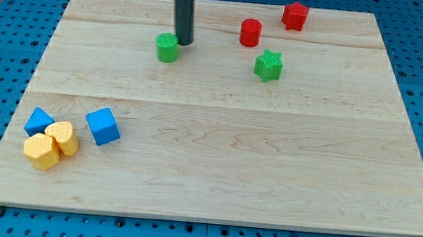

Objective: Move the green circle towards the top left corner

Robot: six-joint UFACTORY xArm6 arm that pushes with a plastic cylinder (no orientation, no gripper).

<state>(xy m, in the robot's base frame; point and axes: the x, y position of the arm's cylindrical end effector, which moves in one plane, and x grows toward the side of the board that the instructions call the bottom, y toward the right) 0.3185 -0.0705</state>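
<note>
A pale wooden board (214,172) lies on a blue pegboard surface (3,46) dotted with holes. Toward one o'clock on the board, a red cylinder (250,32) stands near a red star-shaped block (295,15), which sits closer to the board's top edge. Just below them, nearer the centre, is a green star-shaped block (268,65). Toward eight o'clock, four blocks gather: a blue cube (102,126), a second blue block (39,122) at the view's left, and two yellow blocks (62,136) (42,151) touching each other.
</note>
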